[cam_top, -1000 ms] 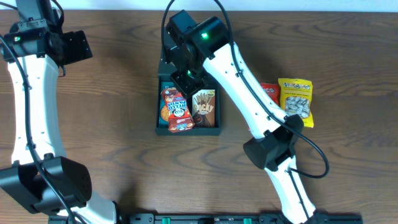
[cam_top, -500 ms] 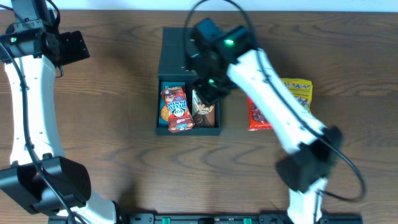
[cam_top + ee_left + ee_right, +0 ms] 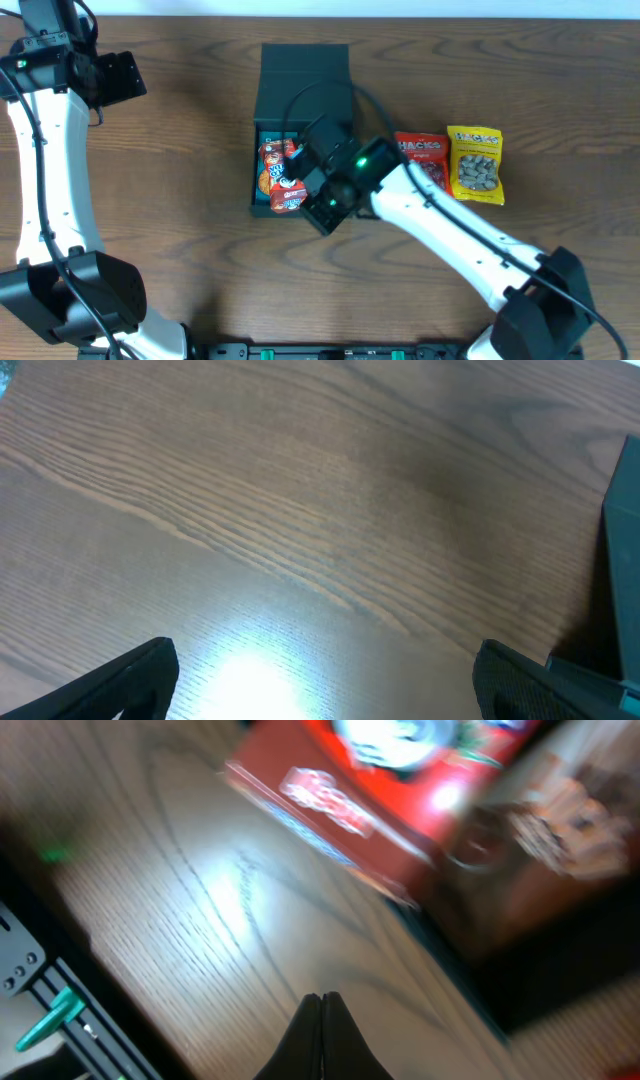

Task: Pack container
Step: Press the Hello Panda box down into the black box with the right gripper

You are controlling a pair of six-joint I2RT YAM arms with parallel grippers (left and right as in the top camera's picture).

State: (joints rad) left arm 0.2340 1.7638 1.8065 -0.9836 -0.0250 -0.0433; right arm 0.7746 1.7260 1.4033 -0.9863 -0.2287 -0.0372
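Observation:
The dark teal-black container (image 3: 262, 196) lies open at the table's middle, its flap lid (image 3: 303, 80) folded back behind it. Inside are a red and blue snack packet (image 3: 277, 168) and a brown snack box, mostly hidden under my right arm. The red packet and the brown box also show blurred in the right wrist view (image 3: 400, 780). My right gripper (image 3: 322, 1002) is shut and empty, low over bare wood at the container's front edge. My left gripper (image 3: 320, 680) is open and empty above bare wood at the far left.
A red snack packet (image 3: 420, 152) and a yellow snack packet (image 3: 475, 165) lie on the table right of the container. The container's edge shows at the right of the left wrist view (image 3: 622, 510).
My right arm has swung from over the back of the container down to its front edge, covering the brown box. The lid is now uncovered. The left arm has stayed put.

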